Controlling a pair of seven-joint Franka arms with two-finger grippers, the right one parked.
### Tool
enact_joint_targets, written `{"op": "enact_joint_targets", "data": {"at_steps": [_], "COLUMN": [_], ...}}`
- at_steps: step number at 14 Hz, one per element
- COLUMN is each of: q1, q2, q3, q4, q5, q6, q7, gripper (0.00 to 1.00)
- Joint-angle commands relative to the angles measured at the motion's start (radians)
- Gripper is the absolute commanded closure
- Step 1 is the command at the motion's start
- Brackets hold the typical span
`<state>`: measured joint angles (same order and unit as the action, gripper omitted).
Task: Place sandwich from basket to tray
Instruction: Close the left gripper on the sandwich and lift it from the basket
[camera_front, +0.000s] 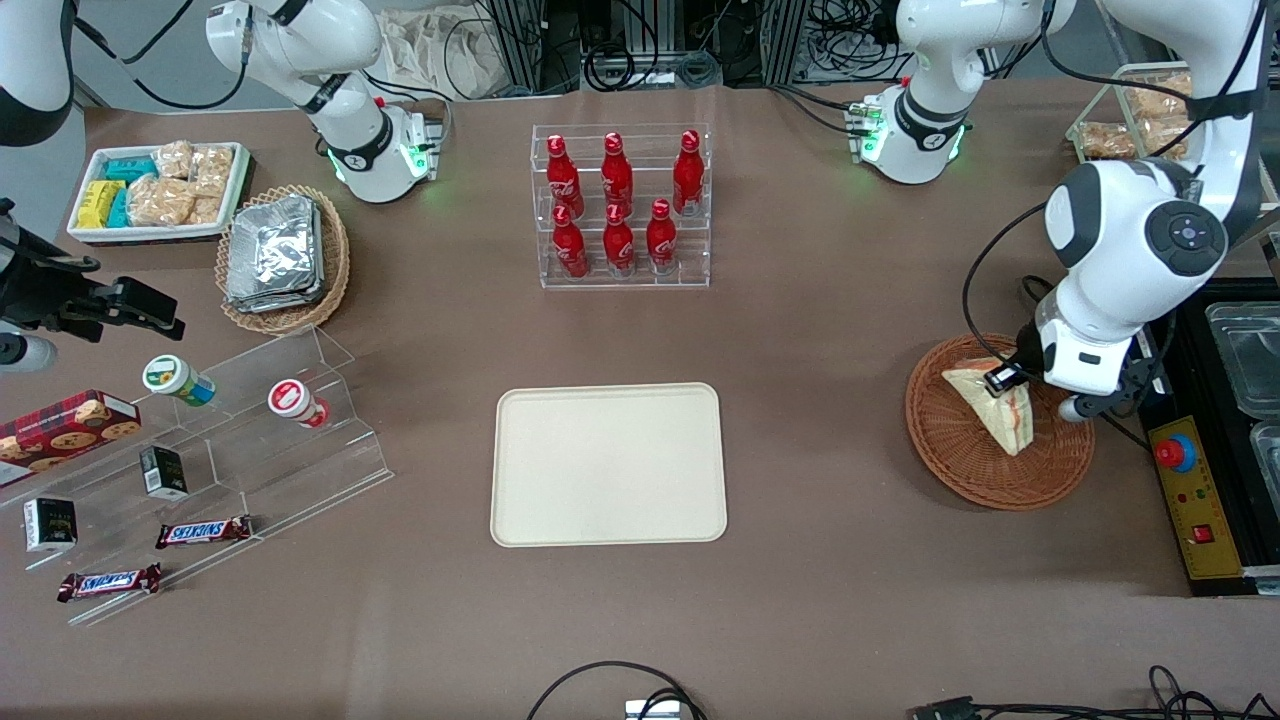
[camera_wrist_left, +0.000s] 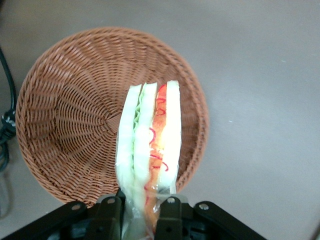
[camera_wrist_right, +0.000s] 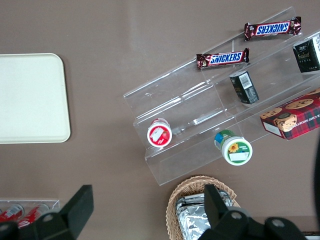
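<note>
Tool (camera_wrist_left: 140, 212) grips sandwich (camera_wrist_left: 150, 155) over wicker basket (camera_wrist_left: 65, 120); tray (camera_front: 608, 465) bare.

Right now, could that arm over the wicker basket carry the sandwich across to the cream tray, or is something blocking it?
Probably yes. The gripper is shut on the sandwich above the basket, and only bare tabletop lies between it and the tray.

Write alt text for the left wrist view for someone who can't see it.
The gripper is shut on a sandwich with green and red filling, held over a round reddish-brown wicker basket that sits on a brown table.
</note>
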<state>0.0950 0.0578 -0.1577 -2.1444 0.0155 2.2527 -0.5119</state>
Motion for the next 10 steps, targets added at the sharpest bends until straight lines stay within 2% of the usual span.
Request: {"op": "enact_joint_targets", "data": {"at_steps": [1,5,10], "q1": [-0.007,-0.029,-0.067], "q2": [0.01,0.028,0.114], "q3": [-0.008,-0.026,-0.089], "q4": [0.112,0.231,0.438], "q5": [0.012,0.012,0.015], "q6": [-0.111,-0.208,-0.338], "q7": [0.091,0.156,0.132], "gripper": [0.75,0.75,0.74]}}
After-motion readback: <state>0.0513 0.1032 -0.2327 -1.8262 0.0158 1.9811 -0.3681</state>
